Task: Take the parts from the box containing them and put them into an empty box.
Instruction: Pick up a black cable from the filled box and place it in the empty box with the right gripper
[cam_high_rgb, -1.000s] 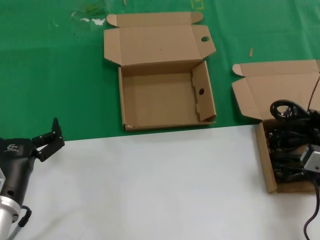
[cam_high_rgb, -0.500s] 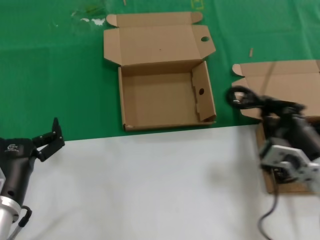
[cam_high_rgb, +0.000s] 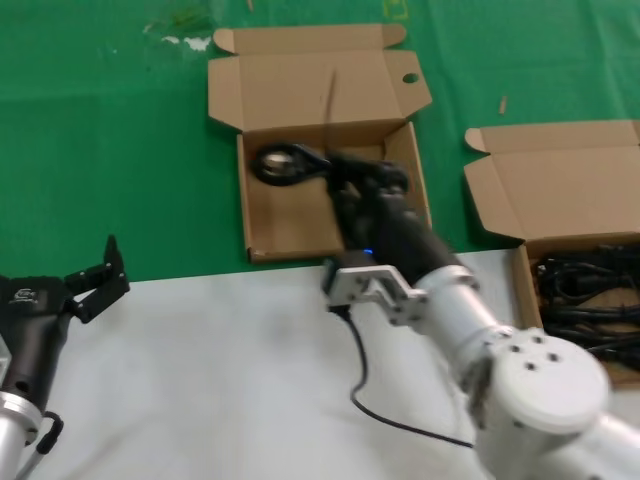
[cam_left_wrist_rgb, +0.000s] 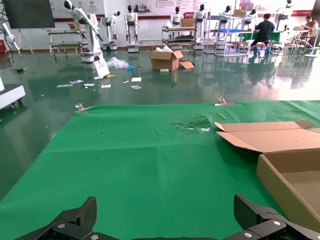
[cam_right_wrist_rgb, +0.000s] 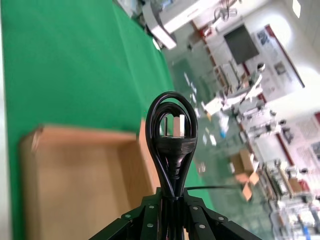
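The empty box (cam_high_rgb: 241, 200) lies open in the middle of the green mat, with a round hole in its lid flap (cam_high_rgb: 410, 78). My right gripper (cam_high_rgb: 338, 170) reaches over it, shut on one black coiled power cord (cam_high_rgb: 282, 163), which hangs above the box's far left part. The right wrist view shows that cord (cam_right_wrist_rgb: 172, 145) sticking out of the right gripper (cam_right_wrist_rgb: 175, 205), with the empty box (cam_right_wrist_rgb: 75, 170) below. The box containing the parts (cam_high_rgb: 528, 320) sits at the right edge, with several cords (cam_high_rgb: 590, 290) inside. My left gripper (cam_high_rgb: 97, 279) waits open at the left, holding nothing.
The near half of the table is a white surface (cam_high_rgb: 200, 380); the middle box rests on a green mat (cam_high_rgb: 100, 150), the right-hand box mostly on the white surface. The right arm's cable (cam_high_rgb: 362, 385) trails over the white surface. In the left wrist view a corner of the empty box (cam_left_wrist_rgb: 282, 175) shows beyond the left gripper (cam_left_wrist_rgb: 167, 225).
My right gripper has lifted a cord out of the right-hand box and carried it left until it hangs over the middle box. The left arm has not moved.
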